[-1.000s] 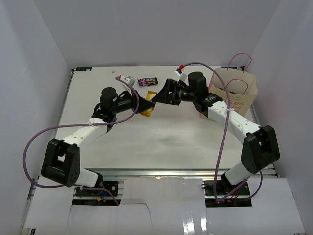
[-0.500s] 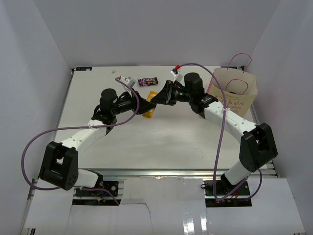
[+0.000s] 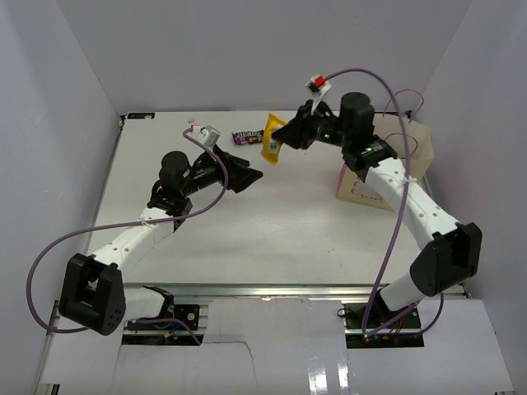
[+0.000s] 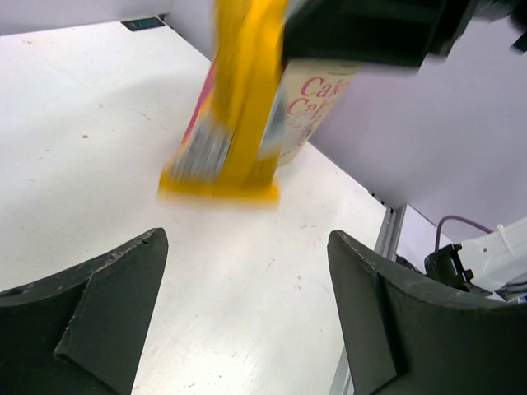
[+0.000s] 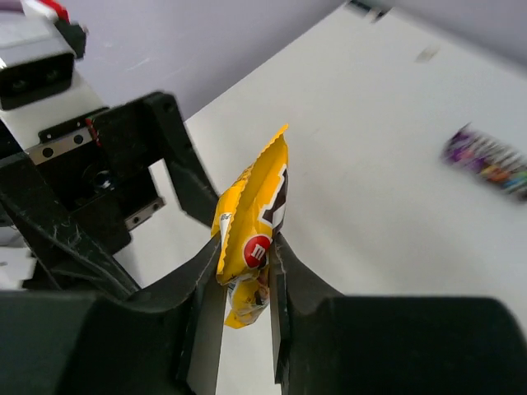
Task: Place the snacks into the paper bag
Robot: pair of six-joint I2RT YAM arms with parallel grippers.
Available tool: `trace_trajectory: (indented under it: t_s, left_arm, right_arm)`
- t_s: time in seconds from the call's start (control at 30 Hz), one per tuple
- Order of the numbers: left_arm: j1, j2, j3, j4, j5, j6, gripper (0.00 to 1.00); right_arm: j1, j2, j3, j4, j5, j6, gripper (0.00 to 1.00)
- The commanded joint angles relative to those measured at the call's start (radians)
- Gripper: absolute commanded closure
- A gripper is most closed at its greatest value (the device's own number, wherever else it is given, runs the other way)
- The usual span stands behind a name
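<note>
My right gripper (image 3: 278,141) is shut on a small yellow packet (image 3: 272,138) and holds it up in the air over the far middle of the table; the packet shows pinched between the fingers in the right wrist view (image 5: 251,239) and hanging in the left wrist view (image 4: 235,107). My left gripper (image 3: 251,174) is open and empty, high over the table, below and left of the packet. A dark purple-brown candy bar (image 3: 248,137) lies at the far edge, also in the right wrist view (image 5: 486,160). The paper bag (image 3: 403,160) stands upright at the right, partly behind the right arm.
White walls close in the table on three sides. The right arm's purple cable (image 3: 387,239) loops in front of the bag. The table's right edge and rail (image 4: 387,239) show in the left wrist view.
My right gripper has taken the yellow packet from my left gripper and carried it up and back. My left gripper has let go of it, opened and drawn back a little.
</note>
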Motion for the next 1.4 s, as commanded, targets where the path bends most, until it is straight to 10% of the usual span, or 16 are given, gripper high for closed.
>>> trace_trajectory:
  t_s: [0.0,0.43,0.63,0.93,1.37]
  left_arm:
    - [0.028,-0.028,0.008,0.013,-0.062,-0.021,0.11]
    - [0.099,0.353,0.239,-0.053,-0.235,-0.251,0.02]
    - [0.103,0.599,0.598,-0.435,-0.539,-0.312,0.02]
    - [0.112,0.981,1.031,-0.725,-0.665,-0.587,0.02]
    - [0.112,1.202,1.252,-0.820,-0.815,-0.771,0.10]
  right_arm:
    - [-0.118,-0.141,0.132,-0.018,0.044,-0.285,0.92]
    - [-0.390,-0.323,0.058,-0.201,0.485,-0.578,0.92]
    - [-0.453,-0.282,0.028,-0.207,0.531,-0.572,0.90]
    - [-0.491,-0.280,0.032,-0.211,0.444,-0.567,0.11]
    - [-0.491,-0.303,-0.006,-0.205,0.315,-0.465,0.02]
